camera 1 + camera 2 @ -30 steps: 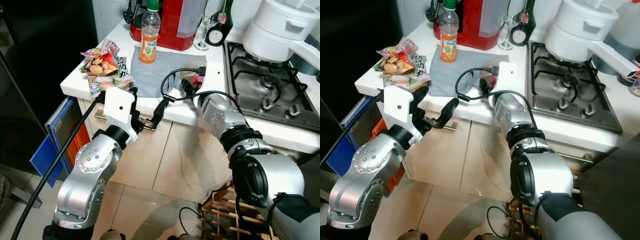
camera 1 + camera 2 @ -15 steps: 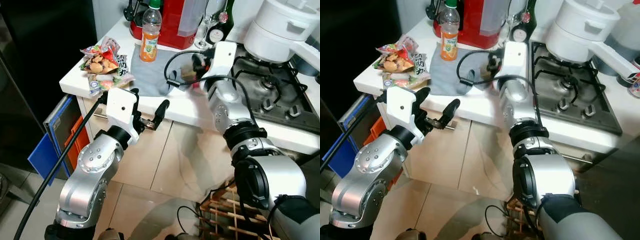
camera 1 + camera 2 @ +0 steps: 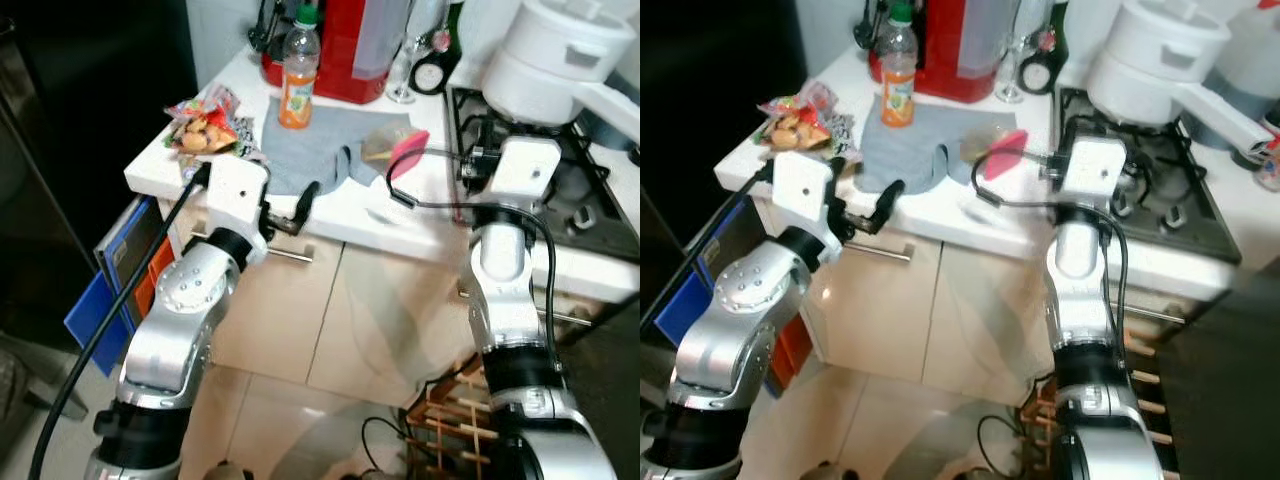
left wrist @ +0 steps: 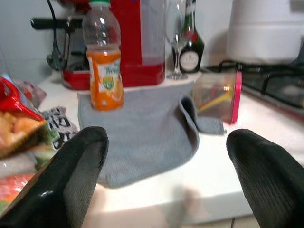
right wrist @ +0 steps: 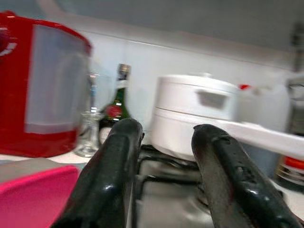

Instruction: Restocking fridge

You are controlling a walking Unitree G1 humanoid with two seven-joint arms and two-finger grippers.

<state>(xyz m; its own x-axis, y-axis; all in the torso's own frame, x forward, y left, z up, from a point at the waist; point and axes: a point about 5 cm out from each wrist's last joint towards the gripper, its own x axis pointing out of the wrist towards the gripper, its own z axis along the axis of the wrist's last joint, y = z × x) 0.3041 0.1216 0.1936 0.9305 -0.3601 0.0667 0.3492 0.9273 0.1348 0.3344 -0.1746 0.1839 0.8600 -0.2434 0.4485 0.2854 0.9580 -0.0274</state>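
Observation:
An orange juice bottle (image 3: 298,75) stands upright at the back of the white counter (image 3: 345,205), on a rumpled grey cloth (image 3: 320,155). A clear container with a pink lid (image 3: 395,150) lies at the cloth's right corner. Colourful snack bags (image 3: 205,125) are piled on the counter's left corner. My left gripper (image 3: 290,212) hovers open at the counter's front edge, facing the cloth (image 4: 142,128) and bottle (image 4: 105,76), nothing between its fingers (image 4: 78,175). My right gripper (image 5: 166,130) is open and empty over the stove; its white wrist (image 3: 525,170) hides the fingers in the head views.
A gas stove (image 3: 595,215) with a white pot (image 3: 555,50) lies to the right. A red appliance (image 3: 345,45), wine glass (image 3: 405,75) and dark bottle (image 3: 440,60) line the back. A dark fridge (image 3: 90,120) stands left; a wooden rack (image 3: 460,425) sits on the floor.
My right arm swung from the cloth area rightwards to the stove. The pink-lidded container now lies uncovered by the bunched cloth. The left gripper moved slightly toward the counter edge. The camera barely shifted.

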